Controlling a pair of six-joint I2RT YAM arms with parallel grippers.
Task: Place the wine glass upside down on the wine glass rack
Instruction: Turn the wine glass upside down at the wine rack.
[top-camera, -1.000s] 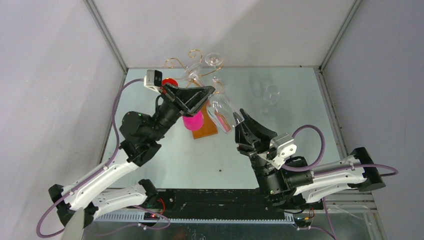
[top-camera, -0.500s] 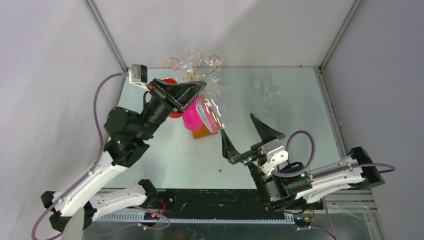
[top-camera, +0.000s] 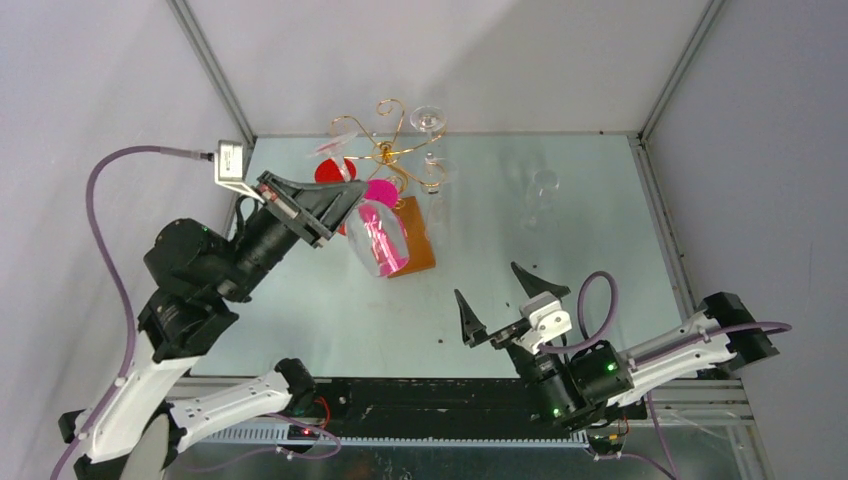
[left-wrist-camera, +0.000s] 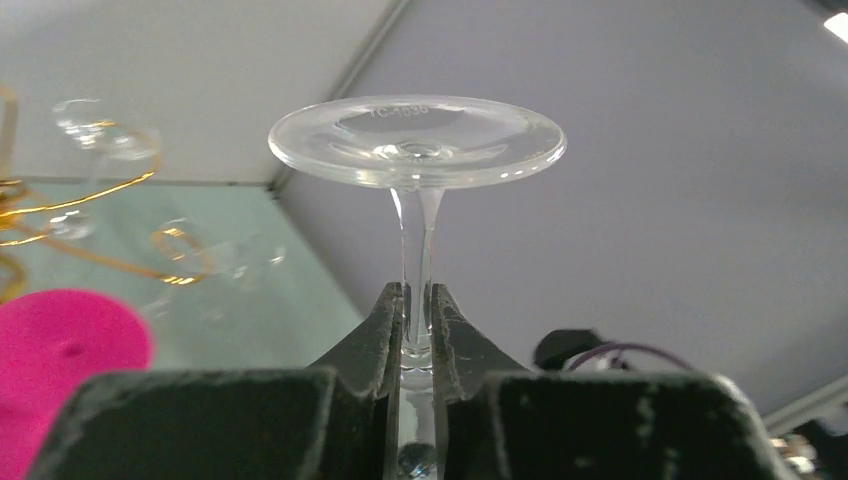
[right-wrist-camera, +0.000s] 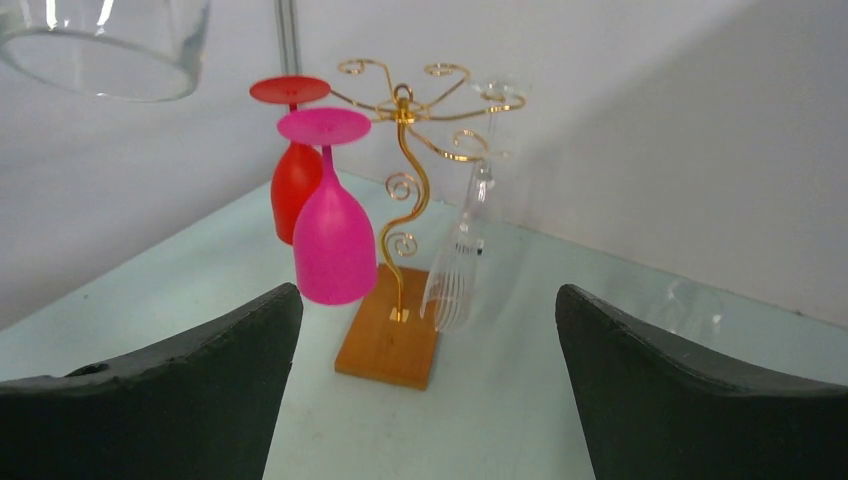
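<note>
Your right arm has pulled well back from the rack (top-camera: 385, 150). The right gripper (top-camera: 487, 280), which was closed round the bowl a second ago, now stands wide open with nothing in it. From its own camera the rack (right-wrist-camera: 405, 180) sits well ahead of the fingers (right-wrist-camera: 150, 390), with a pink glass (right-wrist-camera: 330, 240), a red glass (right-wrist-camera: 295, 190) and a clear glass (right-wrist-camera: 455, 270) already hanging from it. Your left arm has swung away to the left at the same time. The wine glass (top-camera: 378, 238) now hangs from the left gripper (top-camera: 348, 192) alone, near the rack but not on it. Those fingers (left-wrist-camera: 375, 330) are pinched almost shut on the stem, low down on it. The round foot (left-wrist-camera: 416, 140) sits level just beyond the fingertips, and the bowl hangs below them, out of that camera's view. So the handover looks finished and the glass is already the right way up for hanging. I judge that what remains falls to your left arm alone: bring the stem into a free curl of the rack so the foot rests on the wire, then open the fingers. With a grip this narrow on bare glass, watch for the glass tipping as you move.
</note>
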